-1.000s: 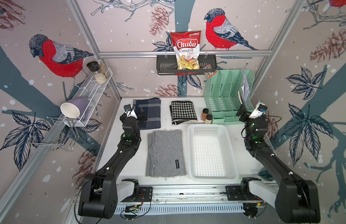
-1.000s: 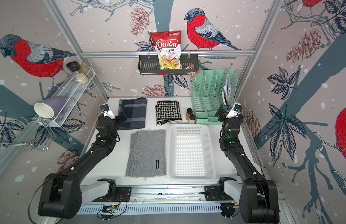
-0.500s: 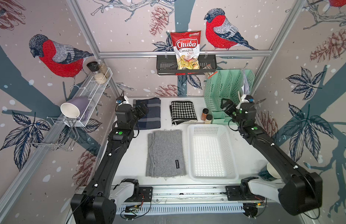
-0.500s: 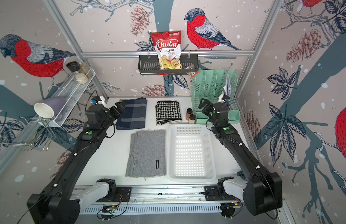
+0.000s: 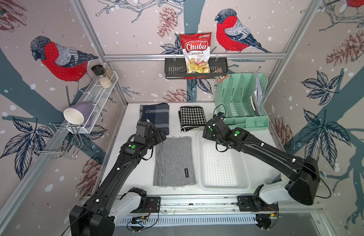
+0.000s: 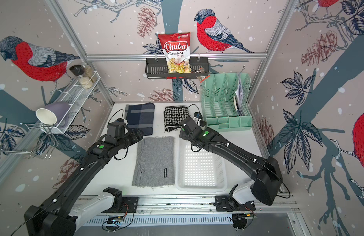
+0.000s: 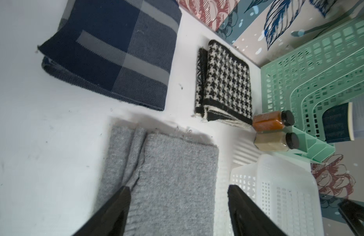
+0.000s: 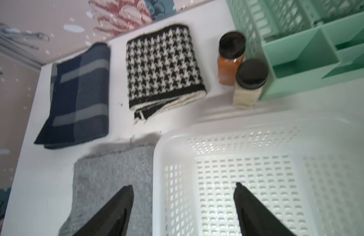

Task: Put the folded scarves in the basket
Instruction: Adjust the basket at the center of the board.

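Three folded scarves are lying on the surface (image 5: 140, 179). The grey scarf (image 5: 174, 161) is sitting just beside the basket (image 5: 224, 187) with both arms poised at its far end, so it is probably the one meant. The navy plaid scarf (image 5: 156, 116) and the houndstooth scarf (image 5: 191, 118) are resting further back.

The grey one is looking light, soft and limp. It is a fuzzy knit, likely to sag and unfold if lifted by one corner, so pinching through all its layers at both far corners seems wisest.

The jaws of the left arm (image 5: 126, 159) are standing apart above the scarf's far end, holding nothing. Those of the right arm (image 5: 269, 151) are gaping too, straddling the scarf's edge and the basket's rim.

In both top views the wrists are hiding the jaws and part of the scarf's far edge. The right wrist view is coming out blurred, and the number of layers underneath is not showing
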`<act>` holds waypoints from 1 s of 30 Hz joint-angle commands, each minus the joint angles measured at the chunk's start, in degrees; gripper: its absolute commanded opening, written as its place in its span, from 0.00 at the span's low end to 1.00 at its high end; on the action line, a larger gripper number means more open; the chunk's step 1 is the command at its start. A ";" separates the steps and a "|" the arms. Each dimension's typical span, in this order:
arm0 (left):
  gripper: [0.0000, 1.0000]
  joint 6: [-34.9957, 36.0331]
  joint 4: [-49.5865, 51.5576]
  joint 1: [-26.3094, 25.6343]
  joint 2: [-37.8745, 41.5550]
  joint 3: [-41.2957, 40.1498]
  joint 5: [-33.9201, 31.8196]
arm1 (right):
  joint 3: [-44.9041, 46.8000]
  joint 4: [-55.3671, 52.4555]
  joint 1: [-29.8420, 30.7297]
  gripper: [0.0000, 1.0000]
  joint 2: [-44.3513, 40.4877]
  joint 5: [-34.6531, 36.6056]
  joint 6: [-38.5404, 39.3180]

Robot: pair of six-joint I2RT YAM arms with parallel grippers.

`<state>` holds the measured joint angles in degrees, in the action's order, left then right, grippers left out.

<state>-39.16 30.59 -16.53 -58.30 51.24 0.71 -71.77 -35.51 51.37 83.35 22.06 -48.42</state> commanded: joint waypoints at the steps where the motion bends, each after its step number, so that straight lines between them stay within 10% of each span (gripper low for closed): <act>1: 0.78 -0.38 5.63 -0.74 0.55 -1.35 -2.45 | -0.02 -6.66 4.04 0.79 2.76 -2.23 -5.05; 30: 0.77 -2.52 6.26 -1.19 2.58 -3.45 -3.79 | -0.31 -5.78 10.87 0.49 16.84 -9.69 -10.96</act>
<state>-42.00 36.67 -17.54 -55.64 47.13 -2.20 -71.64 -40.97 62.22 99.88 12.93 -57.82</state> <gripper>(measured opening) 0.771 0.506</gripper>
